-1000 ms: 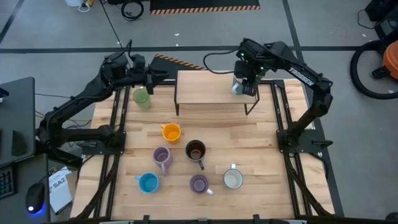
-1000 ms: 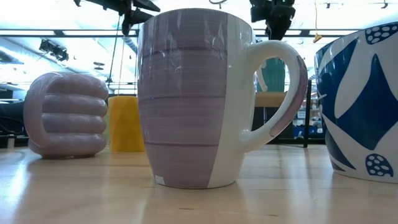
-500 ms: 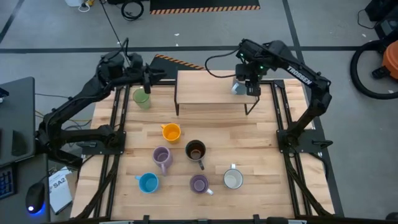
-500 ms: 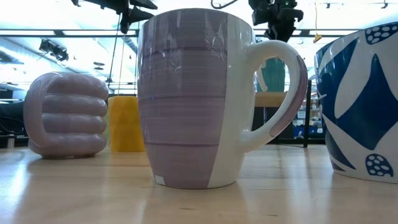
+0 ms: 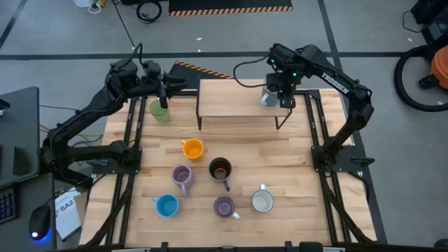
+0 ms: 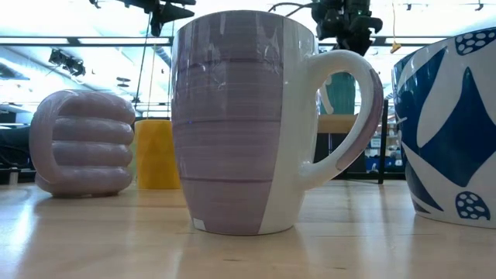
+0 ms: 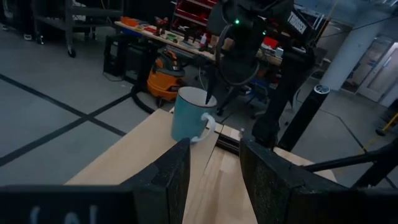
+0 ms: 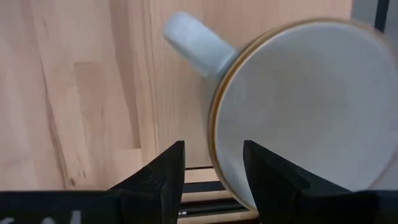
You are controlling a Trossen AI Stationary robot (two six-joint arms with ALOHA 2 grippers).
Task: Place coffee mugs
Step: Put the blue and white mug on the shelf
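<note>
A pale teal mug (image 5: 267,96) stands upright on the right end of the raised wooden shelf (image 5: 234,98). My right gripper (image 8: 212,147) hangs over it, pointing down and open. One finger is over the mug's hollow and the other outside its wall (image 8: 214,134), beside the handle (image 8: 196,43); a gap shows on both sides. My left gripper (image 7: 214,146) is open and level at the shelf's left end, above a green mug (image 5: 159,110). On the table stand orange (image 5: 192,148), dark (image 5: 220,169), lilac (image 5: 182,176), blue (image 5: 166,205), lilac (image 5: 224,206) and white (image 5: 262,201) mugs.
The shelf stands on thin dark legs (image 5: 281,120) at the table's far side. Black rails (image 5: 131,140) run along the table's left and right sides. In the low view the lilac-and-white mug (image 6: 240,120) fills the foreground. Bare wood lies between the shelf and the mugs.
My right gripper has rolled a little about its own axis above the teal mug and sunk slightly toward it, its fingers still apart. The mug has kept its place on the shelf.
</note>
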